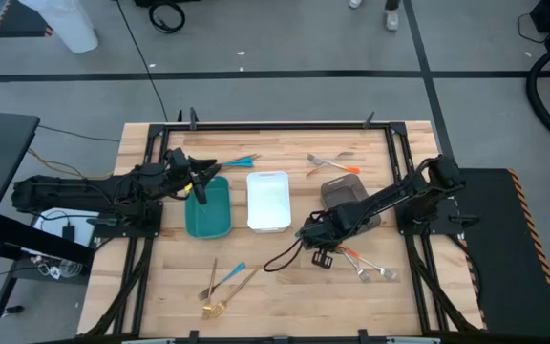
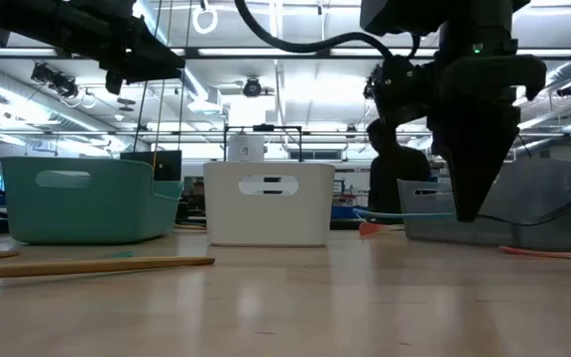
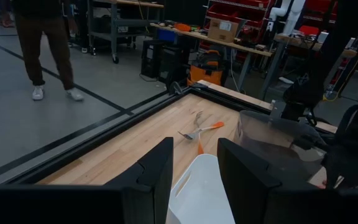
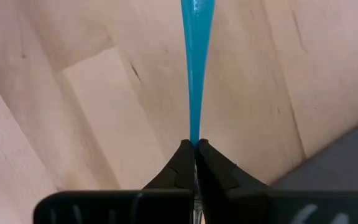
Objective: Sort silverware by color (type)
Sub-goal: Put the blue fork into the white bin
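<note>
My right gripper [image 1: 306,235] points down over the wood just near of the grey tray [image 1: 344,195], shut on a blue-handled piece of silverware [image 4: 194,74]. My left gripper [image 1: 199,182] hovers over the far end of the teal tray [image 1: 208,210], open [image 3: 194,162], with nothing between its fingers. A white tray [image 1: 267,201] stands between the teal and grey ones. Loose silverware lies flat on the table: orange-handled pieces [image 1: 332,164] far right, a blue one [image 1: 242,161] far left, orange ones [image 1: 366,266] near right, and blue and gold ones [image 1: 222,285] near left. My right gripper pinches the narrow tip of the blue handle [image 4: 194,135] between its two fingertips, coming from above and pointing down. The handle sticks out sideways from the fingertips, about level [image 2: 404,211], and is lifted clear of the table.
The three trays stand in a row across the middle of the table. A black frame [image 1: 256,125] runs around the table's edges. A cable [image 1: 280,258] loops in the air beside my right gripper. A person stands on the floor beyond the table [image 3: 42,43].
</note>
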Tool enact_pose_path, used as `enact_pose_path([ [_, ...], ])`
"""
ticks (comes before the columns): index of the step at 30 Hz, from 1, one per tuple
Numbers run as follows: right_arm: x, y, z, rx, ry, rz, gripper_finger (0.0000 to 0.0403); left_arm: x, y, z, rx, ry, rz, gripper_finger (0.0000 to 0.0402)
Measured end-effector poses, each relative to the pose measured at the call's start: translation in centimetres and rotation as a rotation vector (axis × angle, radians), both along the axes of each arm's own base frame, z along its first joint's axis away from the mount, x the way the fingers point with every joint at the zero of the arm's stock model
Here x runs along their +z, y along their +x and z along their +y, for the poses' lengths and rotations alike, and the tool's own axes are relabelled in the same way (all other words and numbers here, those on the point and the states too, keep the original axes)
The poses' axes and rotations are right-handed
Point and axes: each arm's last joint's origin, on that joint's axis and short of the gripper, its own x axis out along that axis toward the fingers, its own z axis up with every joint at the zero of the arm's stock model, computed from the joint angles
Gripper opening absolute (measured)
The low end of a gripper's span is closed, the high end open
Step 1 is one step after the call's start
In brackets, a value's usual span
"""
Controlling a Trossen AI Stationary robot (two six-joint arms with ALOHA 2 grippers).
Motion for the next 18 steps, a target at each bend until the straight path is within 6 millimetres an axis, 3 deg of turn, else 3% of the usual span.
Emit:
enact_pose_path([
  [18,5.1,-1.9,-2.5,-0.085,-0.025,-0.106,0.0009,0.0,0.0,0.0,0.0,0.0,0.0,0.0134],
])
